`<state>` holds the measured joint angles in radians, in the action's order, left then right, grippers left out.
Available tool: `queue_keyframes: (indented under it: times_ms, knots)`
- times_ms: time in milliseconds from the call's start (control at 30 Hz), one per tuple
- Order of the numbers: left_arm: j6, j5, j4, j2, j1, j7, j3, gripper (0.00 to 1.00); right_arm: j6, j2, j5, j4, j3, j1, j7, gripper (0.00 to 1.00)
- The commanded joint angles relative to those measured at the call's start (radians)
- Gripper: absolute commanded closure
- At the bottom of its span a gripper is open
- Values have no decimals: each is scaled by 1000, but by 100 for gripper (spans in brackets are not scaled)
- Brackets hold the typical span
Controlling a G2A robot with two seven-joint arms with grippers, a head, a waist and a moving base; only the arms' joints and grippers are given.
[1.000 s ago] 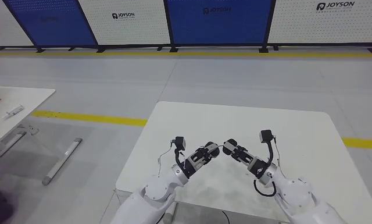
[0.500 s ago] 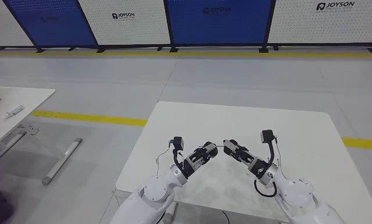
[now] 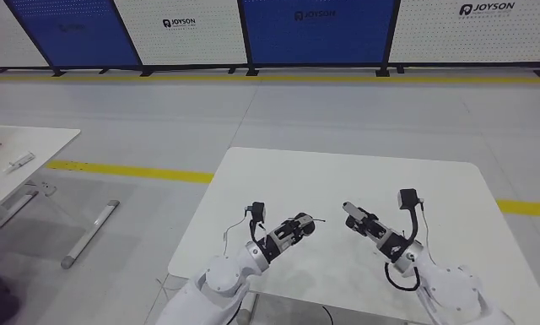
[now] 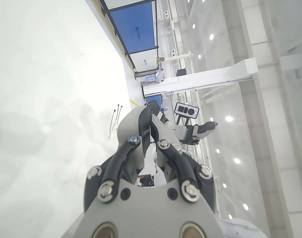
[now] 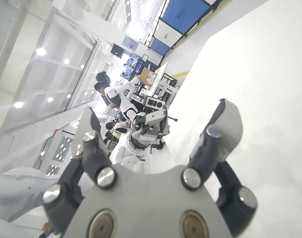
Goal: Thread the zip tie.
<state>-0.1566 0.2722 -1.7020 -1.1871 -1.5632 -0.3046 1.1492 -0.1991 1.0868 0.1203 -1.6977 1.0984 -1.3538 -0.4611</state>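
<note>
Looking down, left gripper (image 3: 301, 224) pinches the zip tie (image 3: 315, 219), free end toward 3 o'clock and the right gripper (image 3: 349, 212); left wrist, fingers together, spare ties (image 4: 115, 121) on table (image 4: 42, 50); right wrist, fingers spread, so approach level and slow, I judge.

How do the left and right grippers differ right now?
The left gripper is shut; the right gripper is open. The left gripper pinches a zip tie whose end sticks out; the right gripper holds nothing. Both are over the table, angled toward each other.
</note>
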Motion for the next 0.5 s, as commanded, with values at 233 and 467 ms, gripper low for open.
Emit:
queue_keyframes:
  times_ms: [233, 467]
  knots:
    - [0, -1, 0, 0, 0, 0, 0, 100, 13, -8, -100, -18, 19, 15, -58, 0]
    - [0, -1, 0, 0, 0, 0, 0, 100, 188, -48, -322, -142, 146, 41, -300, 0]
